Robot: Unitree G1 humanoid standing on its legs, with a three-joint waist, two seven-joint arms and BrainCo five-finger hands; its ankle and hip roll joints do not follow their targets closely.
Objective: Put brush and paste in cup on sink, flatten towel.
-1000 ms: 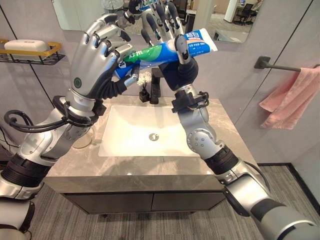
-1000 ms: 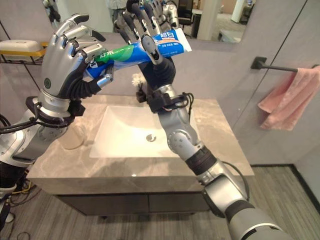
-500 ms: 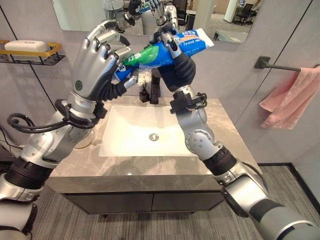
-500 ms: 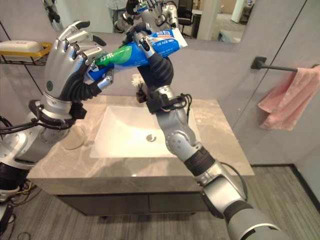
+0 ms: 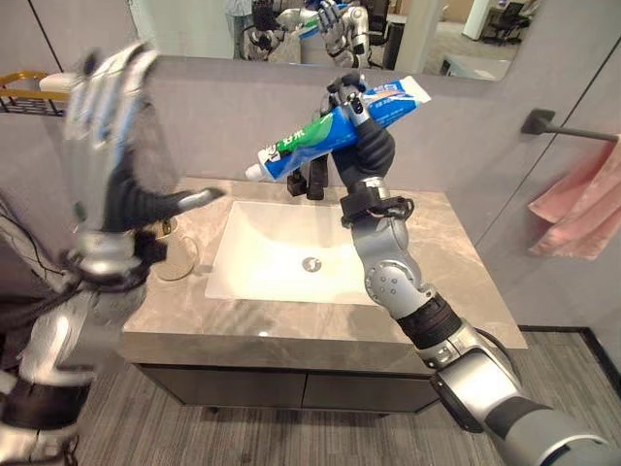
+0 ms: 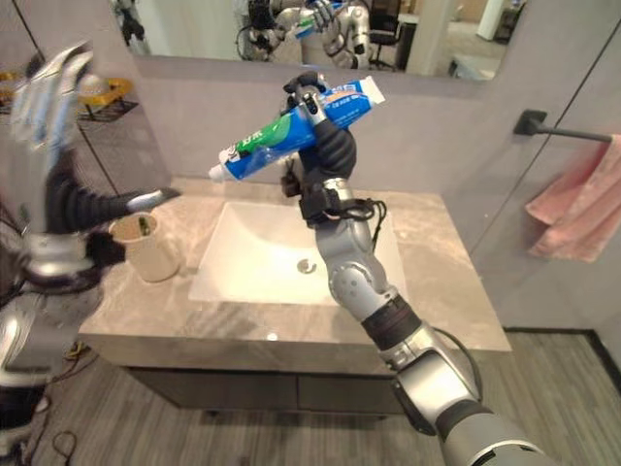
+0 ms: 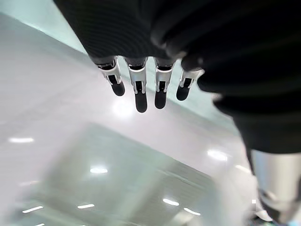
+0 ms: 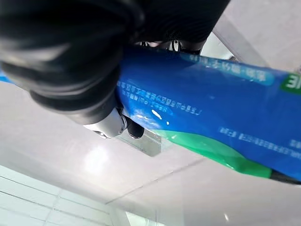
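Note:
My right hand (image 5: 369, 148) is raised above the sink (image 5: 254, 283), shut on a blue and green toothpaste tube (image 5: 310, 146). The tube slants with its white cap low toward the left and its flat end up by the mirror; in the right wrist view the tube (image 8: 211, 117) crosses the palm. My left hand (image 5: 109, 189) is up at the far left, open, apart from the tube, its fingers (image 7: 140, 94) straight. A beige cup (image 6: 146, 254) stands on the counter left of the basin with something green inside. A pink towel (image 5: 577, 209) hangs bunched on a dark bar (image 5: 548, 121) at the right.
A dark faucet (image 5: 316, 182) stands behind the basin, under the tube. A mirror (image 5: 291, 29) covers the wall above it. A gold wire shelf (image 5: 24, 92) is fixed to the wall at the far left. The grey stone counter (image 5: 456, 282) is bare to the right of the basin.
My right hand's fingers closed round the tube. My left hand let go of the cap end and swung out left, open. The camera has shifted.

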